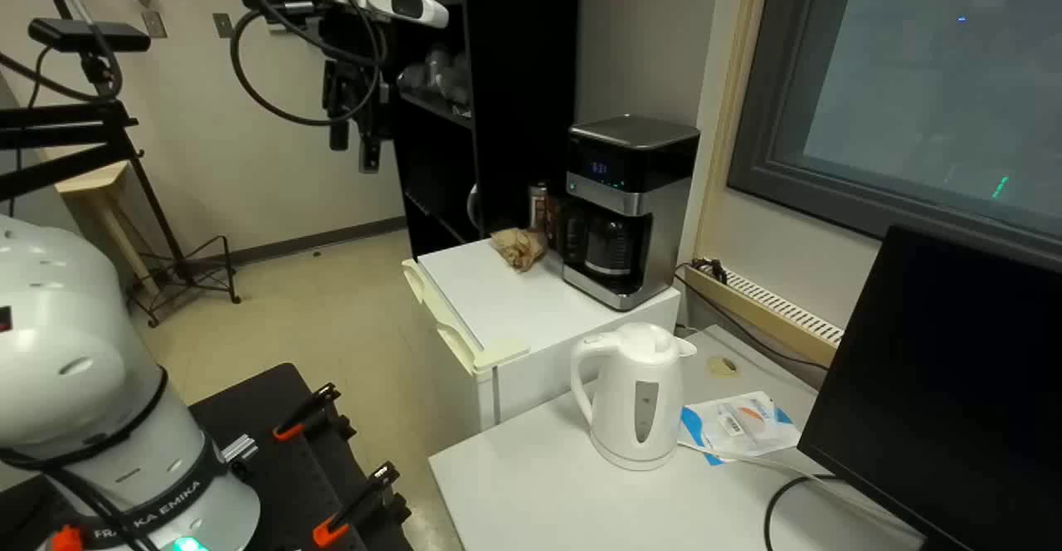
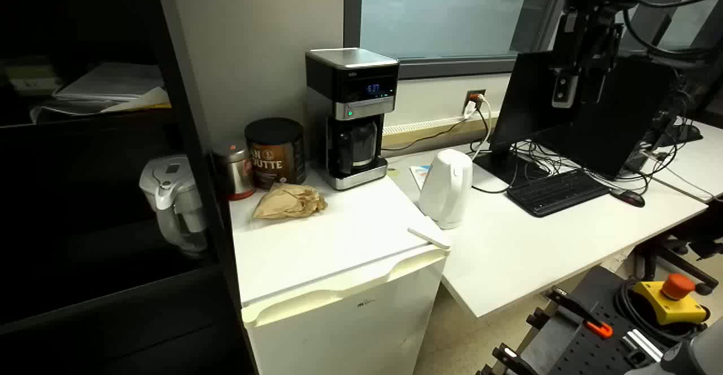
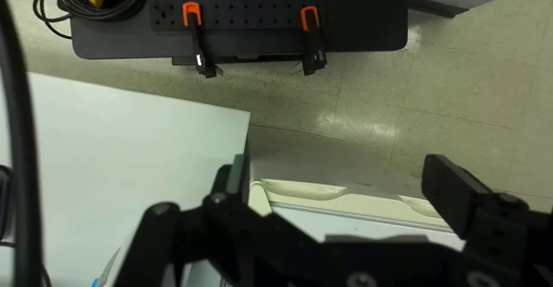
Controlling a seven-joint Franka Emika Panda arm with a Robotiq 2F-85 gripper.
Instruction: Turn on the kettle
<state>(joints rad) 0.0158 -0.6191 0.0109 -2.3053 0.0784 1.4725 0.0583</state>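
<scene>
The white kettle (image 1: 618,406) stands upright on the white desk, beside the fridge, with a loop handle and a small spout. It also shows in an exterior view (image 2: 443,194) with its handle towards the camera. A white cord lies beside its base. I cannot make out its switch or any light. My gripper (image 1: 354,148) hangs high in the air, well apart from the kettle, and also shows in an exterior view (image 2: 578,95). In the wrist view, the gripper's fingers (image 3: 337,181) are spread wide with nothing between them. There the kettle is mostly hidden behind the gripper, if visible.
A black coffee maker (image 1: 630,161), a brown paper bag (image 2: 290,201) and tins (image 2: 275,157) stand on the small white fridge (image 2: 339,239). A monitor (image 1: 946,385) and keyboard (image 2: 556,191) are on the desk (image 2: 525,256). A tall black shelf (image 2: 186,109) borders the fridge.
</scene>
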